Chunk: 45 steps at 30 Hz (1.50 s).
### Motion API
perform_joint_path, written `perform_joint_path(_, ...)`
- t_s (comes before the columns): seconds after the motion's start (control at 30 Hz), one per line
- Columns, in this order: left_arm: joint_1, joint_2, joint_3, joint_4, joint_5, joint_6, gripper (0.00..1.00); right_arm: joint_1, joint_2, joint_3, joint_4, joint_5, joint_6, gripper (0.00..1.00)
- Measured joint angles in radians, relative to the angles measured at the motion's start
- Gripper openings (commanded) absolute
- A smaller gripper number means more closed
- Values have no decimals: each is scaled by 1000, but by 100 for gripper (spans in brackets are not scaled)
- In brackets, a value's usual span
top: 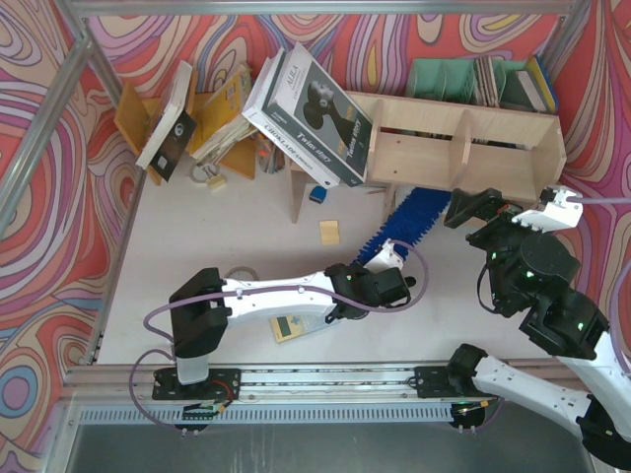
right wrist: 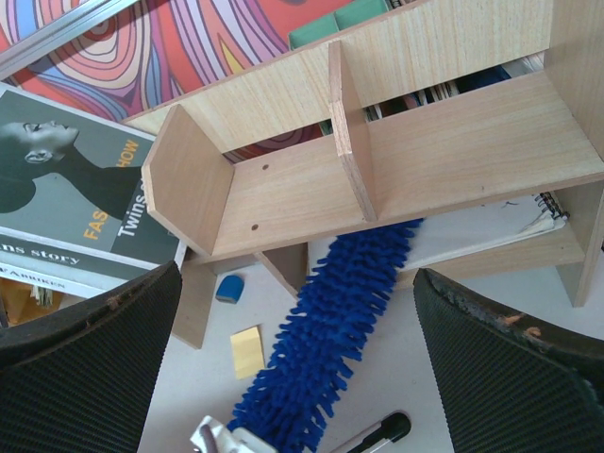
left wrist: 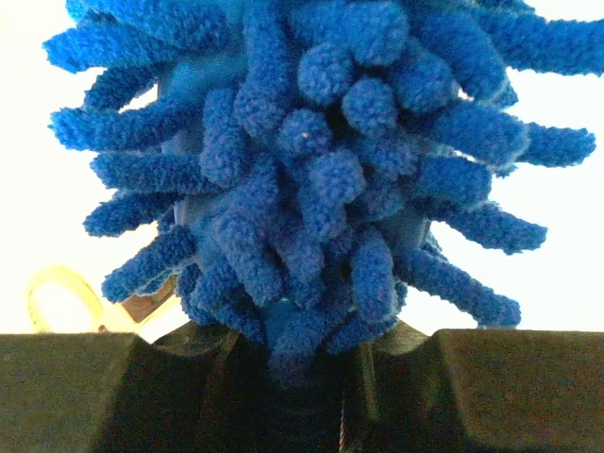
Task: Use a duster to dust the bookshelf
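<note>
Duster (top: 414,219): blue, fluffy, held diagonally above worktop (top: 246,212), near end at left gripper (top: 389,266), far end under front edge of bookshelf (top: 463,138). Left gripper jaws clenched on duster's near end; in left wrist view the microfibre fingers fill the frame directly above the jaws. Right gripper (top: 461,209): jaws released, spread wide, nothing grasped, positioned just R of duster's far end, close to shelf front; right wrist view looks down on duster running betw. the two jaws twd shelf's lower tier. Bookshelf: pale plywood w/ upright dividers, at back R of worktop. Also: yellow note (top: 329,232) on worktop L of duster; large books (top: 311,113) leaning at shelf's L end.
</note>
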Motion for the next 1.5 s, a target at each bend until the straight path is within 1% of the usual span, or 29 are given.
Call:
perform_joint_path(0.17,0,-36,-4,-46,-43,-70,0,0,0,-2,1,0,0,99)
perform_joint_path(0.33,2,-27,17,-60,-44,-87,0,0,2,-10,1,0,0,99)
perform_joint_path(0.63,2,103,193,-61,21,-36,0,0,0,-11,0,0,6,99)
perform_joint_path(1.03,2,217,351,-64,119,43,0,0,0,-14,0,0,16,99)
perform_joint_path(1.2,1,221,352,-62,125,52,0,0,0,-19,0,0,19,99)
perform_joint_path(1.33,1,221,340,-55,99,49,0,0,0,-29,-2,0,19,99)
perform_joint_path(1.5,1,194,243,-37,30,1,0,0,-2,-29,-4,0,19,99)
